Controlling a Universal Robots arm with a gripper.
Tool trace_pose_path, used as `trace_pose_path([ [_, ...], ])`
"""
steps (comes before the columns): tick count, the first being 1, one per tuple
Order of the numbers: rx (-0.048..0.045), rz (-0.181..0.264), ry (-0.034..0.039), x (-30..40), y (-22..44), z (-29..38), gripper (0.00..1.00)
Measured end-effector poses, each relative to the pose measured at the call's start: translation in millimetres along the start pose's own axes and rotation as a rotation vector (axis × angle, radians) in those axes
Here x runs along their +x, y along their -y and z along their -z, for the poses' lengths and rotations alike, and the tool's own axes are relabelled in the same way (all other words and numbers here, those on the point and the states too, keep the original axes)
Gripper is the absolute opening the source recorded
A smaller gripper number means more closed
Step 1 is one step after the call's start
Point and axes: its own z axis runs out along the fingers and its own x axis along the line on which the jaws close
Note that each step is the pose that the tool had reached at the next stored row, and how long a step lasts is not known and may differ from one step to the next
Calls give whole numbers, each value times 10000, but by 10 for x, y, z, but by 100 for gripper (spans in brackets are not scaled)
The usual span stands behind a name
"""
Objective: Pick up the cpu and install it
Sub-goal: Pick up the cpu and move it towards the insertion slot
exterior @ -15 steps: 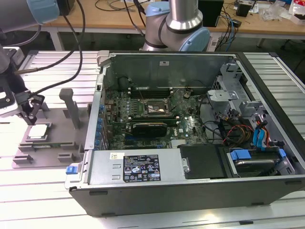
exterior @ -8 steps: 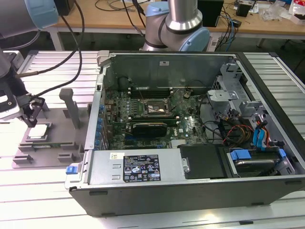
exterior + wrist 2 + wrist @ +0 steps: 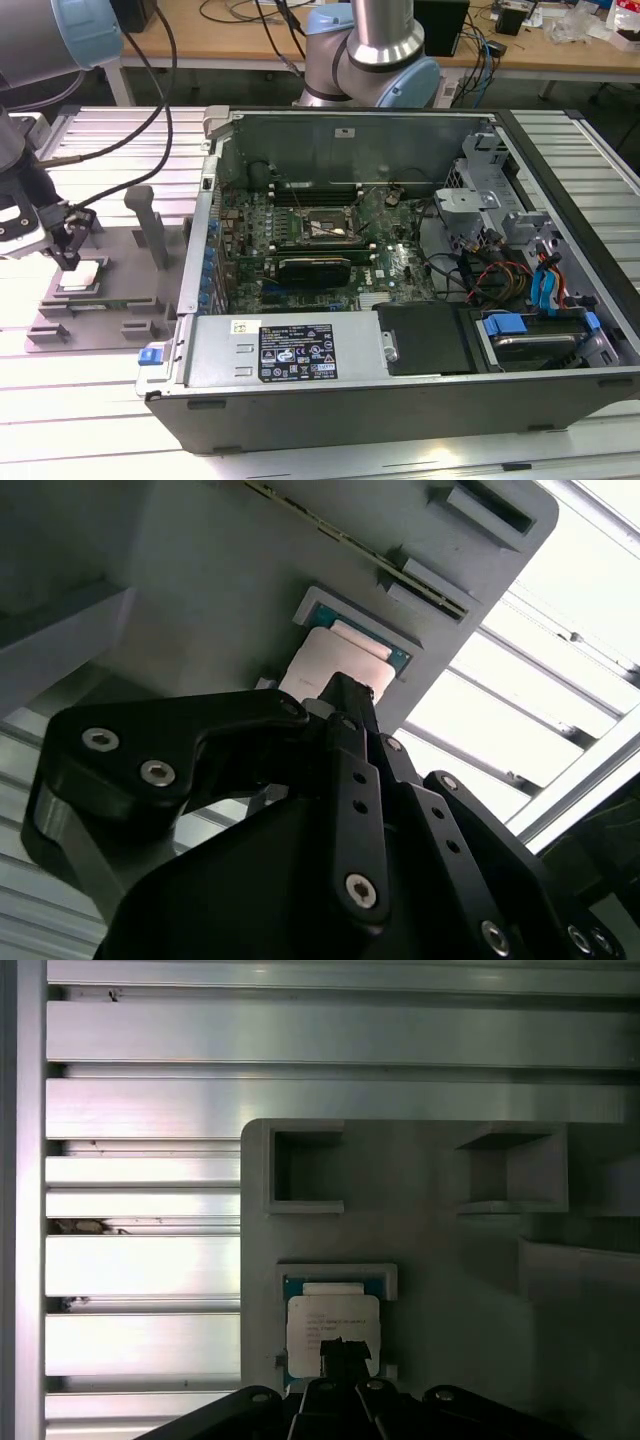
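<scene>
Silver-topped and slick, the cpu (image 3: 330, 1322) looks light, stiff, fragile underneath, so I'd take its pale edges; my pincer (image 3: 345, 1350) hangs closed, empty, above it.

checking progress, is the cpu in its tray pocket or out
In: the cpu lies flat in the framed pocket of the grey tray, hand over it.

Upright grey post (image 3: 150, 228) near tool (image 3: 68, 262)

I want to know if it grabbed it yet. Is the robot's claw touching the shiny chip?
Cannot tell. In both wrist views the gripper overlaps the cpu; the exterior view puts it just above, with no plain gap or contact.
</scene>
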Motion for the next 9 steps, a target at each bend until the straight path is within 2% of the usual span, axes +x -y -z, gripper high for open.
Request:
trace_pose_path([
  [1, 0, 0, 0, 0, 0, -1, 11],
  [2, 0, 0, 1, 0, 0, -2, 23],
  [3, -1, 0, 1, 0, 0, -2, 23],
  [4, -1, 0, 1, 0, 0, -3, 29],
  [5, 0, 0, 1, 0, 0, -3, 29],
  [6, 0, 0, 1, 0, 0, -4, 36],
  [7, 0, 0, 1, 0, 0, -4, 48],
  [9, 0, 0, 1, 0, 0, -5, 48],
])
